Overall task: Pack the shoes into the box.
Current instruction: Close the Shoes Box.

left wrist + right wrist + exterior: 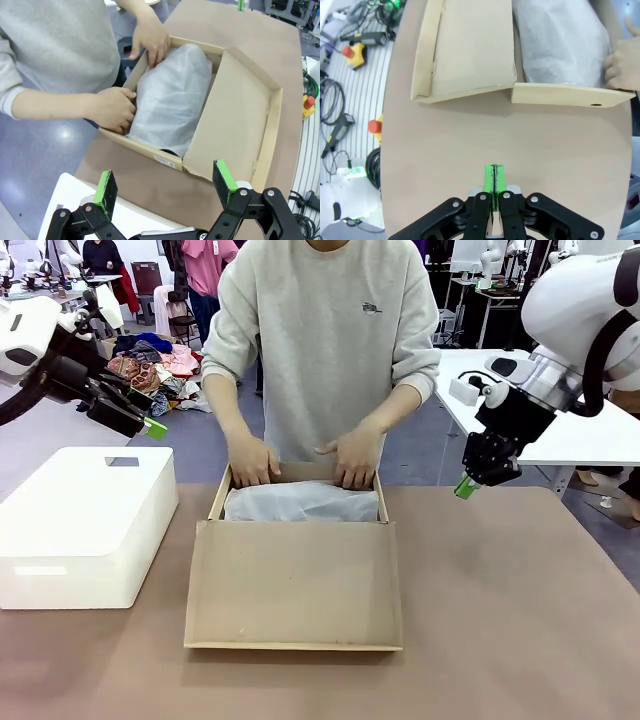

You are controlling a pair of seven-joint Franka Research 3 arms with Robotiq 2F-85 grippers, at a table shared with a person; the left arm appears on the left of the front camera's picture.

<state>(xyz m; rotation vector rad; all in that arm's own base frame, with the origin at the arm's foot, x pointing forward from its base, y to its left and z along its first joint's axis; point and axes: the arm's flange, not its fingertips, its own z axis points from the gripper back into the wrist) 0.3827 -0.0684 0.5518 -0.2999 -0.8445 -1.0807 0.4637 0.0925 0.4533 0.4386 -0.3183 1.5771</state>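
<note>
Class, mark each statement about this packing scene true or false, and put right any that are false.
1. The box has its lid shut. False: the lid lies open, flat on the table, on the robot's side.
2. Both of the person's hands reach into the far side of the box. True.
3. The right gripper is open. False: it is shut on nothing, above the table.
4. The left gripper is open. True.
5. White tissue covers the inside of the box. True.
6. The white container stands on the robot's right of the box. False: it stands on the left.
</note>
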